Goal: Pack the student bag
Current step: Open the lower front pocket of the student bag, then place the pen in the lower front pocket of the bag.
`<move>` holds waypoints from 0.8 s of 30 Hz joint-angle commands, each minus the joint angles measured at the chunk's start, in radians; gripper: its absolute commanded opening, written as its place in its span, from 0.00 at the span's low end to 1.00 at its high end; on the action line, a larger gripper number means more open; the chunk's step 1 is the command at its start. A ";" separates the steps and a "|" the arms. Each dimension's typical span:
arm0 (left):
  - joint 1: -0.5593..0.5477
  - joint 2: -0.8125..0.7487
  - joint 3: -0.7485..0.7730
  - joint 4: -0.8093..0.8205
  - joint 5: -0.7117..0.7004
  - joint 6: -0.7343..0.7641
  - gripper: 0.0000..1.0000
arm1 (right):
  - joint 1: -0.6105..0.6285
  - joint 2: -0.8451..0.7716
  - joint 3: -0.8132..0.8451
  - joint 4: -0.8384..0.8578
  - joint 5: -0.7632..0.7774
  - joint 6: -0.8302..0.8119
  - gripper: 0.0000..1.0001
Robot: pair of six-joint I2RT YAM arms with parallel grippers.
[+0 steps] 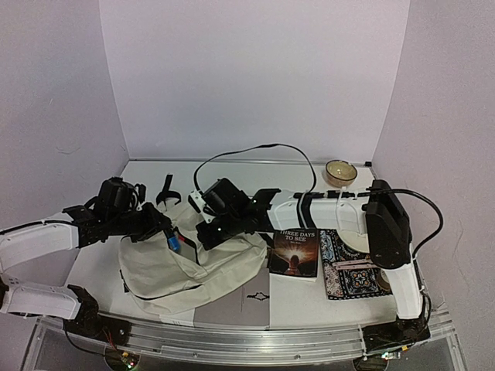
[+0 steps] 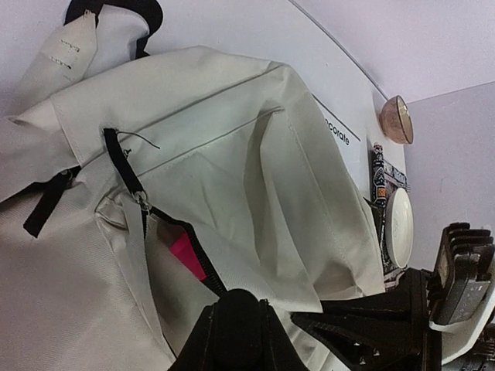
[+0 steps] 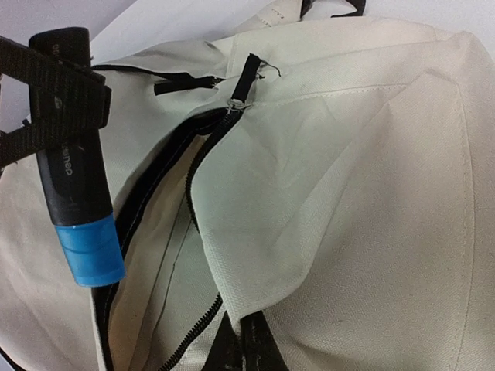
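The student bag [image 1: 186,270] is laid flat on the table [image 1: 93,270], towards the near left, in front of the two arms. Its cream fabric is creased and its black straps are spread at the far side. The main zipper [image 3: 193,178] is drawn open, so that a dark gap is seen along the bag's upper edge. In the left wrist view a pink item [image 2: 186,255] is glimpsed inside that gap.

The left gripper [image 1: 168,232] is held over the bag's opening. Its jaws are clamped across a black marker [image 3: 73,178] with a blue cap, and the capped end is pointed down at the gap.

The right gripper [image 1: 207,228] is reached across from the right side and is set on the bag just beside the opening. Its jaws are pressed together. A fold of the bag's fabric appears to be pinched between them, though the contact is partly hidden at the bottom edge of the right wrist view.

To the right of the bag a dark-covered book [image 1: 294,253] is laid flat, with a patterned flat item [image 1: 352,267] just beside it. A small bowl [image 1: 340,171] is placed near the back wall.
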 commanded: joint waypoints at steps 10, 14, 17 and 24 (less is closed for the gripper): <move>0.005 0.081 -0.036 0.072 0.139 -0.049 0.13 | 0.006 -0.147 -0.018 0.020 -0.013 -0.008 0.00; 0.005 0.098 -0.064 0.149 0.155 -0.102 0.13 | 0.006 -0.167 -0.039 0.057 -0.032 0.008 0.00; 0.004 0.114 -0.098 0.249 0.171 -0.171 0.13 | 0.006 -0.171 -0.047 0.079 -0.048 0.023 0.00; -0.021 0.205 -0.080 0.369 0.177 -0.246 0.17 | 0.006 -0.164 -0.050 0.118 -0.086 0.046 0.00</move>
